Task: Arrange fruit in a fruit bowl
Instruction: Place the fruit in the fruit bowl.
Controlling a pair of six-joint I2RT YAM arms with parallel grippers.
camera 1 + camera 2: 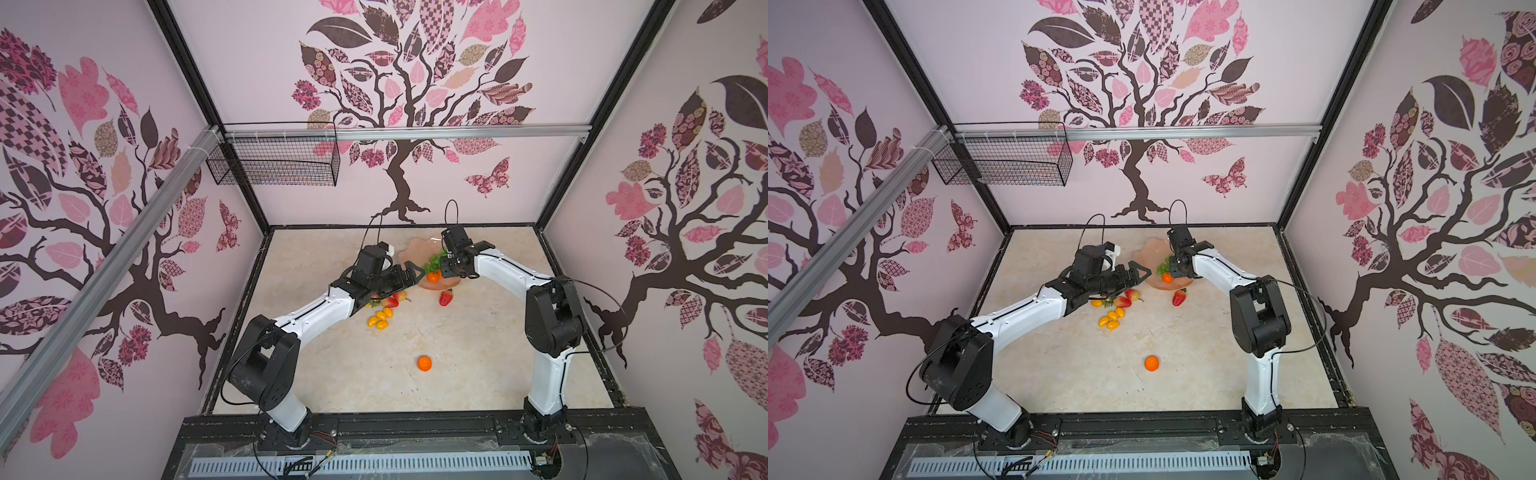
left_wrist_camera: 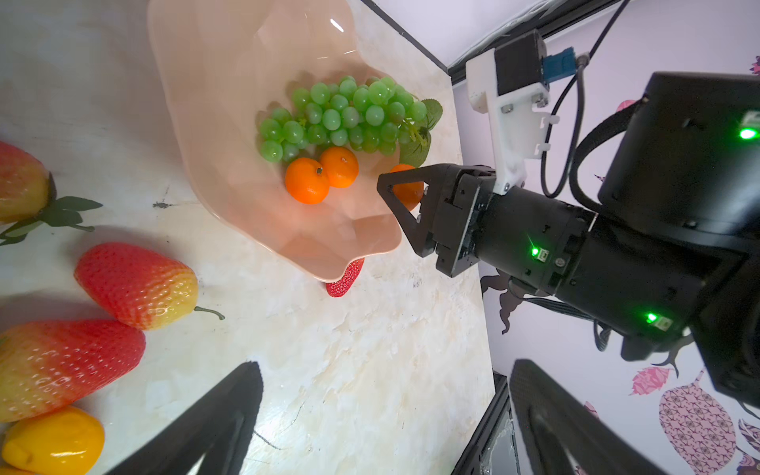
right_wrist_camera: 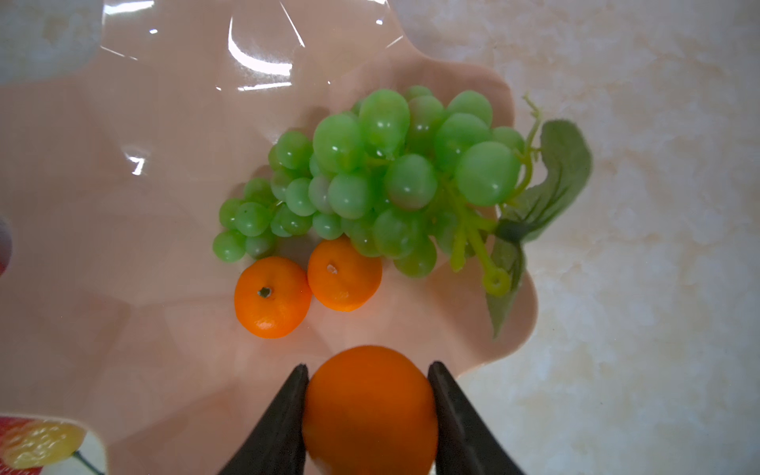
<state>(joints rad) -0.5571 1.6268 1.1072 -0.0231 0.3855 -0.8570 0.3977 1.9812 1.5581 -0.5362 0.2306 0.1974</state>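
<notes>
The peach-pink fruit bowl [image 3: 123, 205] sits at the back of the table [image 1: 409, 252]. In it lie a green grape bunch [image 3: 370, 177] and two tangerines [image 3: 272, 297] [image 3: 343, 274]. My right gripper [image 3: 368, 368] hangs over the bowl's near rim, shut on a third tangerine [image 3: 370, 411]. My left gripper [image 2: 386, 366] stands open and empty just left of the bowl [image 1: 415, 275], above the bare table. Beneath the left arm lie strawberries [image 2: 135, 283] [image 2: 61, 366] and yellow tomatoes [image 1: 380, 319]. One strawberry [image 1: 446, 297] lies in front of the bowl. A lone tangerine [image 1: 424, 363] rests mid-table.
A black wire basket [image 1: 274, 160] hangs from the rail on the back wall, high above the table. Patterned walls and a black frame close the table on three sides. The two arms' grippers are close together by the bowl.
</notes>
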